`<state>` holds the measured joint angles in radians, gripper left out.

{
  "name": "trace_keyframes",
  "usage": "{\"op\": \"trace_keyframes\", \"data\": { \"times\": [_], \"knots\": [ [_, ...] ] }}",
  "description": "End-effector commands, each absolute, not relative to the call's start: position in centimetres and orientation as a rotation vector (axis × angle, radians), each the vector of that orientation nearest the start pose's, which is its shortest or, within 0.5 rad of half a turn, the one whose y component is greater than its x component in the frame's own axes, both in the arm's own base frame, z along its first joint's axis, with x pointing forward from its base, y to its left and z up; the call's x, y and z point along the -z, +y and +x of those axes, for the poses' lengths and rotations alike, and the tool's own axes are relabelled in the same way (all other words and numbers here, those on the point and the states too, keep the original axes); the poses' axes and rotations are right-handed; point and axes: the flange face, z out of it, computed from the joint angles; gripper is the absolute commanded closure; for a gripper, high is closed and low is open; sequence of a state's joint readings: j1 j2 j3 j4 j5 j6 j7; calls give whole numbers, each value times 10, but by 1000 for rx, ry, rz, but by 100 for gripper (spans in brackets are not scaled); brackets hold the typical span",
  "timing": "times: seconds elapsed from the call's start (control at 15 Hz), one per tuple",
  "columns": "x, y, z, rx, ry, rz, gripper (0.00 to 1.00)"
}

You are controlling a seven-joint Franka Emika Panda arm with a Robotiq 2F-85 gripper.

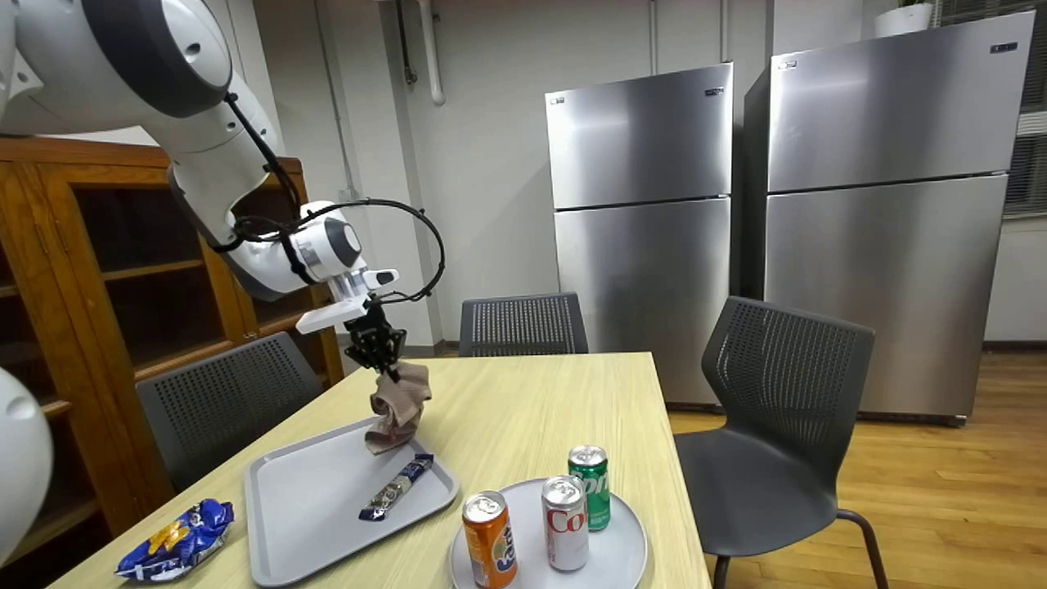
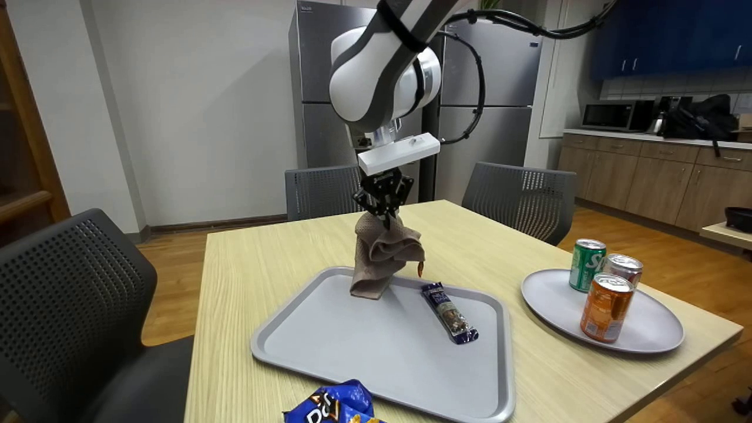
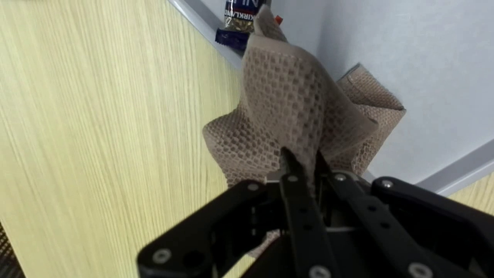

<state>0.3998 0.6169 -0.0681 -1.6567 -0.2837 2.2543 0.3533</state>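
My gripper (image 1: 393, 375) is shut on a brown waffle-weave cloth (image 1: 401, 405). In the wrist view the fingertips (image 3: 303, 156) pinch a fold of the cloth (image 3: 285, 88). The cloth (image 2: 376, 252) hangs crumpled over the far edge of a grey tray (image 2: 376, 346); I cannot tell whether its lower corner touches the tray. A dark blue nut bar (image 2: 450, 314) lies on the tray beside the cloth, and it is partly hidden by the cloth in the wrist view (image 3: 239, 23). A small orange-red bit (image 2: 420, 269) shows at the cloth's edge; what it is, I cannot tell.
A round grey plate (image 1: 613, 564) holds an orange Fanta can (image 1: 489, 540), a Diet Coke can (image 1: 565, 523) and a green Sprite can (image 1: 590, 487). A blue chip bag (image 1: 180, 540) lies beside the tray on the wooden table (image 1: 523, 409). Grey chairs (image 1: 785, 393) stand around it.
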Motion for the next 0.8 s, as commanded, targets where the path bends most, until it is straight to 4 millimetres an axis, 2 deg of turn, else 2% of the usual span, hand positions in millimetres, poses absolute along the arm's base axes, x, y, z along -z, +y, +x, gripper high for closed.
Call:
{"op": "trace_keyframes", "data": {
  "times": [0.0,0.27,0.73],
  "knots": [
    [-268,198,648,115,-268,-3379,97],
    [-278,160,662,129,-270,-3380,97],
    [-258,70,685,84,-274,-3344,97]
  ]
}}
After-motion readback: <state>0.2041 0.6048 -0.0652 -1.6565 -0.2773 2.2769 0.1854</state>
